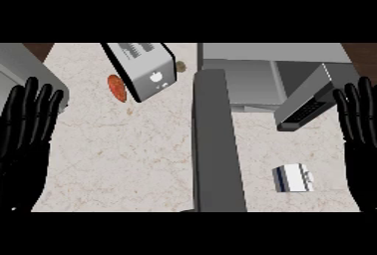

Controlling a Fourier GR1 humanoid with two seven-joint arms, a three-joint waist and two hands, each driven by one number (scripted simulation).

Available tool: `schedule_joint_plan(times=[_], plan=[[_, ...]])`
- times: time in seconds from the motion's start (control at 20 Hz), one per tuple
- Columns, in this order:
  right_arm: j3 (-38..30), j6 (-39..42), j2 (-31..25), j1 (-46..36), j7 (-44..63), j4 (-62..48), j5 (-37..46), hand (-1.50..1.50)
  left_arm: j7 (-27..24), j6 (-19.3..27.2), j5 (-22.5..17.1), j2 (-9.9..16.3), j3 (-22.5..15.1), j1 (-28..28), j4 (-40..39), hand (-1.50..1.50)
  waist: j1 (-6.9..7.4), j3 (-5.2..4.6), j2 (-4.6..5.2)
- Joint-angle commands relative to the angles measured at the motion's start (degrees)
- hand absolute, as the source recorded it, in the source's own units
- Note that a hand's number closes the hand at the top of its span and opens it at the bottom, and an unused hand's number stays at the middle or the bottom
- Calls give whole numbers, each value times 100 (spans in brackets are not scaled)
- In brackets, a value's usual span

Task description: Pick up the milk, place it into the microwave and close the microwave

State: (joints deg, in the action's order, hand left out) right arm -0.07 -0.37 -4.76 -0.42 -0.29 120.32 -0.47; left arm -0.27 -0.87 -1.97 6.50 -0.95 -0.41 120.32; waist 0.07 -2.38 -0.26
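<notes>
My right hand [361, 130] rests flat-fingered and empty, the milk [293, 177] lying on the tabletop [125, 159] just inboard of it, ungrasped, so I judge the pickup comes next: reach in and curl around it.

Milk [293, 178] on counter [125, 159], untouched

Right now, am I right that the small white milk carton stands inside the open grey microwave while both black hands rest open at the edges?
Not quite: the head view shows the small white milk carton on the counter, outside the open grey microwave. The black left hand and right hand do rest open at the edges.
</notes>
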Motion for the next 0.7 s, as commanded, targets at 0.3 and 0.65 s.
schedule_joint_plan(times=[0.3, 0.65], plan=[[-319, 477, -167, 1932, 146, 969, -543, -150, -53, 361, -898, -620, 120, 515, -601, -150, -155, 229, 8], [-440, 1112, -47, 3295, -814, 1005, -706, -150, -859, 89, -981, -644, -447, 1559, -538, -150, -42, 239, 6]])
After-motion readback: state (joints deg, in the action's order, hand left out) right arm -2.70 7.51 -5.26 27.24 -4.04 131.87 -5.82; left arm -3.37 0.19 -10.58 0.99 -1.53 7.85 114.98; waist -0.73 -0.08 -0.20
